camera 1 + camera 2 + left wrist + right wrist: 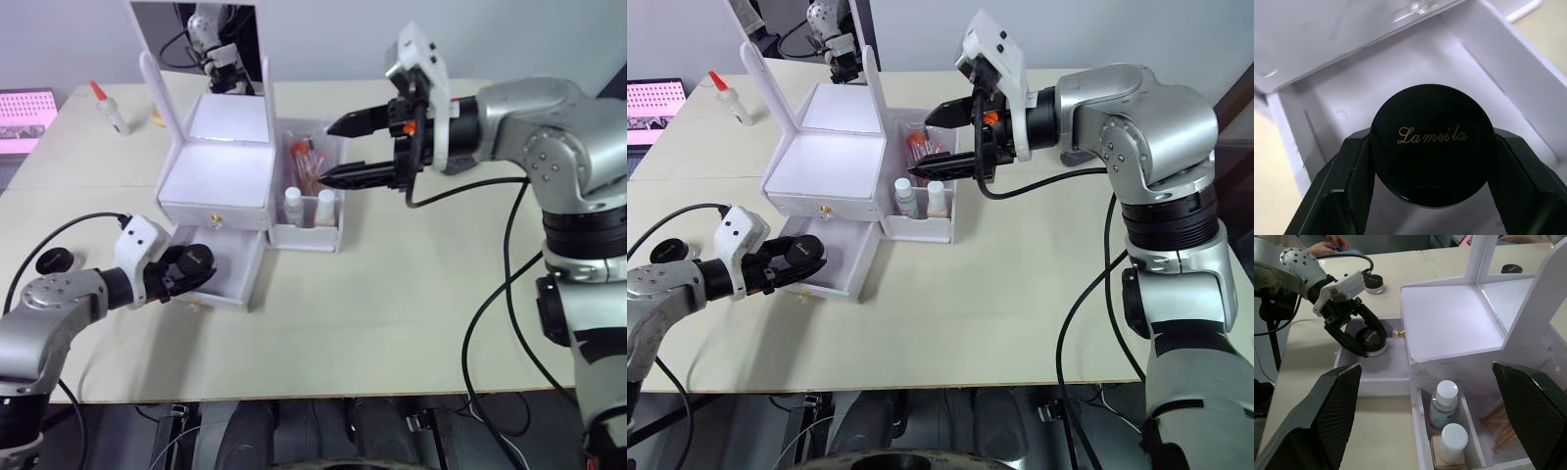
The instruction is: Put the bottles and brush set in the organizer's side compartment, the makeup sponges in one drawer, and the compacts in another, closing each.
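Observation:
The white organizer (216, 176) stands mid-table with its lower drawer (233, 279) pulled open. My left gripper (188, 266) is shut on a black round compact (1432, 144) and holds it just over that drawer's inside. A second compact (52, 260) lies on the table to the left. Two white-capped bottles (1444, 399) and the brush set (304, 162) sit in the side compartment (333, 230). My right gripper (325, 152) hangs open above that compartment, holding nothing. The upper drawer (216, 217) is closed. The makeup sponges are out of view.
The organizer's mirror (201, 49) rises at its back. A small red-capped bottle (108, 108) lies at the far left, near a laptop with a pink screen (24, 117) at the table edge. A person's hand (1327, 245) rests beyond the table.

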